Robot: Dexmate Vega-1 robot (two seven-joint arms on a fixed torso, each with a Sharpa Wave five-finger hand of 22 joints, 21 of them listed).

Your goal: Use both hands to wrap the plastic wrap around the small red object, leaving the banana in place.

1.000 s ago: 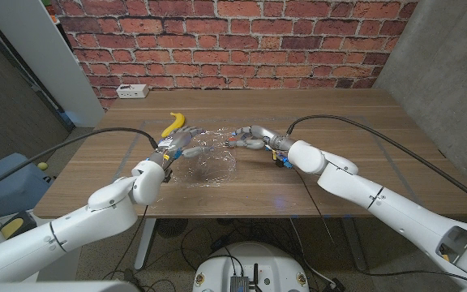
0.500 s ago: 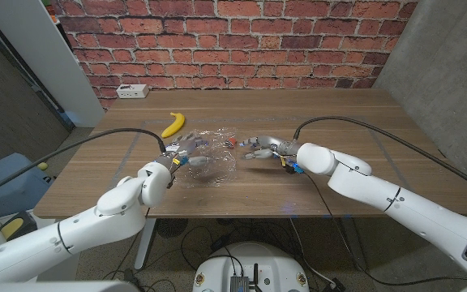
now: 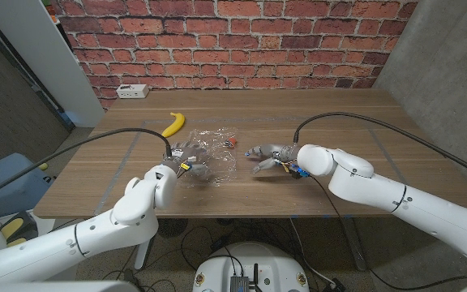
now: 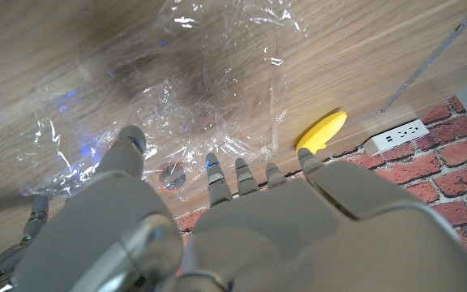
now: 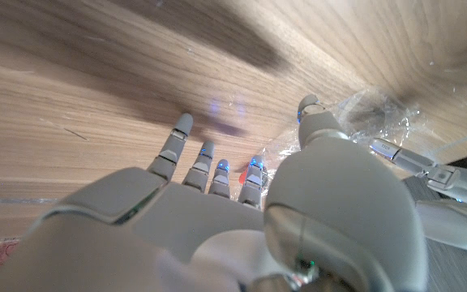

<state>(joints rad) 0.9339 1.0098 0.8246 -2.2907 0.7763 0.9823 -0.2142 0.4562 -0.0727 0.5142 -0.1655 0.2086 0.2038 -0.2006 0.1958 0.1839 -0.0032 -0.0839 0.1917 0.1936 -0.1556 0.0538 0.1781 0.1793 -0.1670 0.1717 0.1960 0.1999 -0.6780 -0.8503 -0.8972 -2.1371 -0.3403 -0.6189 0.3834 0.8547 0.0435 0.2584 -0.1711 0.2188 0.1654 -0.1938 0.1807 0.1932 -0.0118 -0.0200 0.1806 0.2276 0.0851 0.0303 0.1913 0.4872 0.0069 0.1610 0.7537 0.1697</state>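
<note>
Your left hand (image 3: pixel 186 156) spread on the plastic wrap (image 3: pixel 212 154), right hand (image 3: pixel 266 154) spread, empty, just beside it.

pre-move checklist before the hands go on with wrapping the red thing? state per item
1. Banana apart from the plastic wrap, toward the far left of the table: ok.
2. Small red object located at the wrap's right edge: ok, though whether it lies under or beside the film: cannot tell.
3. Left hand on the wrap, fingers on the film: ok; firm grip: not ok, hand open.
4. Right hand holding the wrap: not ok, fingers spread just right of the film.
5. Wrap closed around the red object: not ok, film lies crumpled and loose.
</note>
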